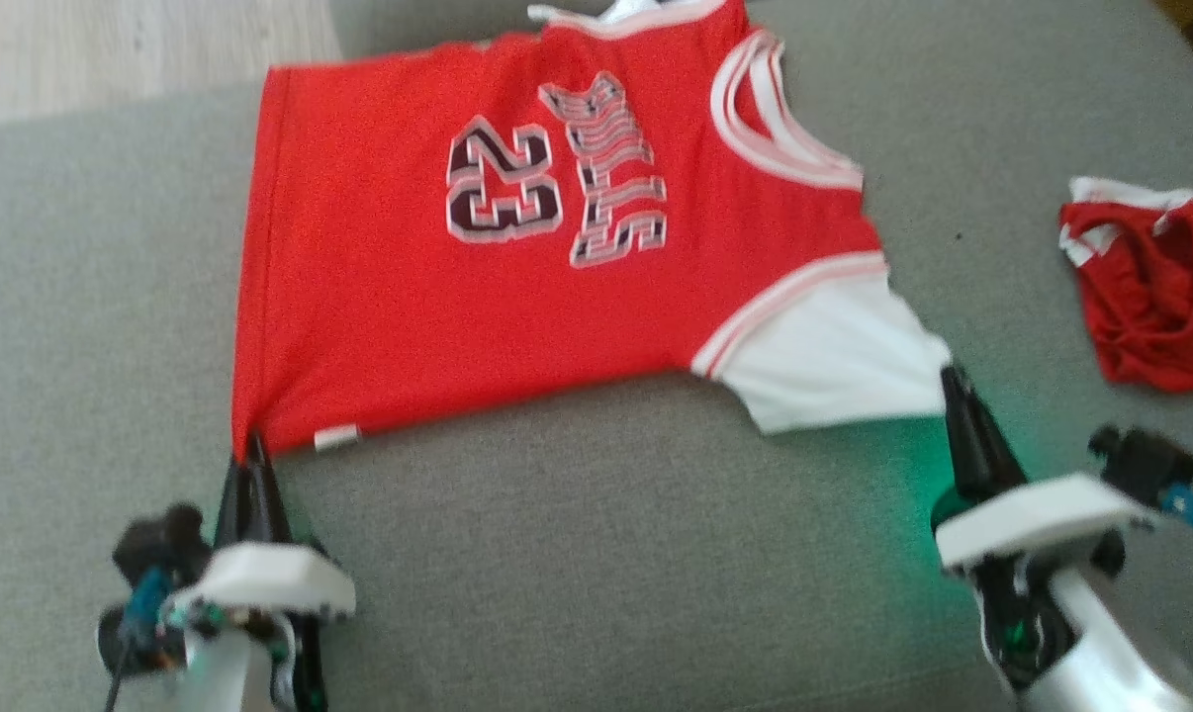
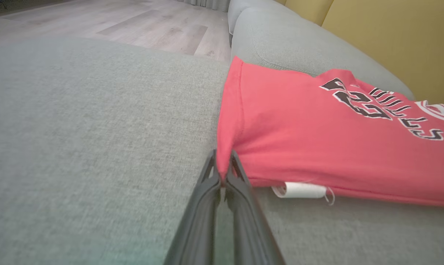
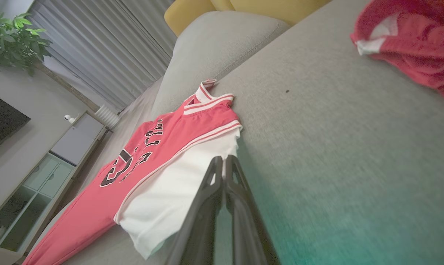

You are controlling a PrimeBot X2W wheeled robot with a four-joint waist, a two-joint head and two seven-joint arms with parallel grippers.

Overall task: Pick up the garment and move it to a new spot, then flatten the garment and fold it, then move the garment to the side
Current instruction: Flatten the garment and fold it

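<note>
Garment (image 1: 389, 297) pinched: left hand (image 1: 253, 447) hem corner, right hand (image 1: 953, 381) sleeve.

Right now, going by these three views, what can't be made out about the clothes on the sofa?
jersey: its far sleeve runs off the top edge of the head view.
second red garment: cut off by the head view's right edge and crumpled, so its kind is unclear.
white label at the hem: any print is too small to read in the left wrist view.

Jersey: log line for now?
jersey: spread flat on sofa, unfolded | left claw: shut on hem corner | right claw: shut on white sleeve
</note>
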